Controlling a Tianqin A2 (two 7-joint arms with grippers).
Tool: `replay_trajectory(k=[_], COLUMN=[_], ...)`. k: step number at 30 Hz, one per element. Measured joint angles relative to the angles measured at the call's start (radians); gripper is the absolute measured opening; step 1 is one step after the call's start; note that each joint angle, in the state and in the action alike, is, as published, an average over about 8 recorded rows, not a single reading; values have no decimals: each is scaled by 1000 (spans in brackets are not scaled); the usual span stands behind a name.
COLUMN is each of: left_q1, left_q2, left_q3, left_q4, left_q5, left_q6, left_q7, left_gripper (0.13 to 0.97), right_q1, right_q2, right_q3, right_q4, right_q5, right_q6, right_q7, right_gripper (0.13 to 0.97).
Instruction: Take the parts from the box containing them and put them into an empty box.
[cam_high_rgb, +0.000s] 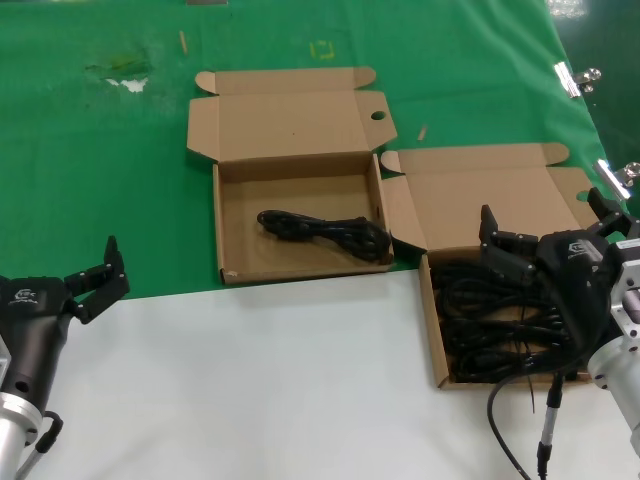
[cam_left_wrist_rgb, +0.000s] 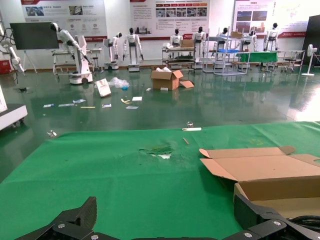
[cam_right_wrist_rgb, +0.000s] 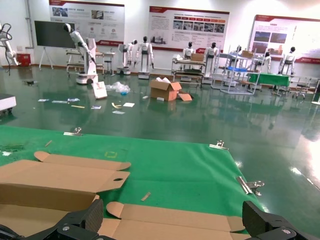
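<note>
Two open brown cardboard boxes lie side by side. The right box (cam_high_rgb: 432, 330) holds a heap of several black coiled power cords (cam_high_rgb: 495, 325). The left box (cam_high_rgb: 217, 225) holds one black cord bundle (cam_high_rgb: 325, 230) lying across its floor. My right gripper (cam_high_rgb: 545, 215) is open and empty, hovering over the back of the right box; its wrist view (cam_right_wrist_rgb: 174, 216) shows that box's lid (cam_right_wrist_rgb: 175, 220) between the fingers. My left gripper (cam_high_rgb: 105, 280) is open and empty, well above the near edge of the green cloth left of the left box, which shows in its wrist view (cam_left_wrist_rgb: 272, 172).
A green cloth (cam_high_rgb: 100, 180) covers the far half of the table and a white surface (cam_high_rgb: 280, 380) the near half. Metal clips (cam_high_rgb: 570, 78) hold the cloth at the right edge. Small scraps (cam_high_rgb: 183, 40) lie on the cloth behind the boxes.
</note>
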Motion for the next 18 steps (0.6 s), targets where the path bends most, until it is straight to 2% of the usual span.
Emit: replay_trajectory(k=[18], left_q1=[0], left_q2=[0], left_q3=[0], left_q4=[0], left_q5=[0], left_q6=[0], left_q7=[0], left_gripper=[966], right_q1=[0], right_q2=[0], right_q3=[0], right_q4=[0], right_q5=[0], right_q6=[0], right_q7=[0], right_gripper=[966])
